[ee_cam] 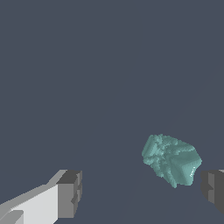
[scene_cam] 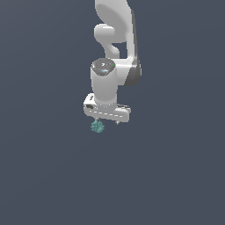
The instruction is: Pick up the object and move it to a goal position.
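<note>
The object (scene_cam: pixel 97 127) is a tiny teal-green lumpy ball just under the white gripper (scene_cam: pixel 107 121), toward the exterior view's left end of the hand. In the wrist view the object (ee_cam: pixel 171 159) lies in the span between the two dark fingertips, much nearer one fingertip (ee_cam: pixel 213 190) than the other (ee_cam: pixel 71 192). A gap shows on both sides of it, so neither pad touches it. The gripper (ee_cam: pixel 141 190) is open, with nothing held.
Only a flat, uniform dark grey-blue ground (scene_cam: pixel 176 176) shows around the arm. The white arm (scene_cam: pixel 115 39) rises from the gripper toward the top of the exterior view.
</note>
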Motion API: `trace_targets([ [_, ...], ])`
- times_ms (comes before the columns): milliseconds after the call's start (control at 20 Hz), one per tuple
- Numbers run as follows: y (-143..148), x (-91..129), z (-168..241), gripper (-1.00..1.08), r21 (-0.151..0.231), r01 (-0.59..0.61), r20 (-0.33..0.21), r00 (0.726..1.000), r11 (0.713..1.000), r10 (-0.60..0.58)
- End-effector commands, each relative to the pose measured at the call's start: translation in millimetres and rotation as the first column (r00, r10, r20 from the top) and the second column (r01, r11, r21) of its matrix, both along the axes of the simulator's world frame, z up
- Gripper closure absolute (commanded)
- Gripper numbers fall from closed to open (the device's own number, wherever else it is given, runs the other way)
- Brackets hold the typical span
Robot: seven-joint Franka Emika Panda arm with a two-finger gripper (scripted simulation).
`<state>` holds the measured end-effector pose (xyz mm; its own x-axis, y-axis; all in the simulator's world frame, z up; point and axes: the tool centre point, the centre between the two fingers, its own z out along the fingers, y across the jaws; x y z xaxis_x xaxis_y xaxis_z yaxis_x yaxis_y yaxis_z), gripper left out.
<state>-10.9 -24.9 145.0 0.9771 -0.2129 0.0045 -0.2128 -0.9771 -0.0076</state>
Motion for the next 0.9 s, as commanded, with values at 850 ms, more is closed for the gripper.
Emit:
trace_targets([
  [850, -58.0, -35.0, -54.5, -0.92, -0.006, 0.414, -0.006, 0.910, 0.910, -0.414],
])
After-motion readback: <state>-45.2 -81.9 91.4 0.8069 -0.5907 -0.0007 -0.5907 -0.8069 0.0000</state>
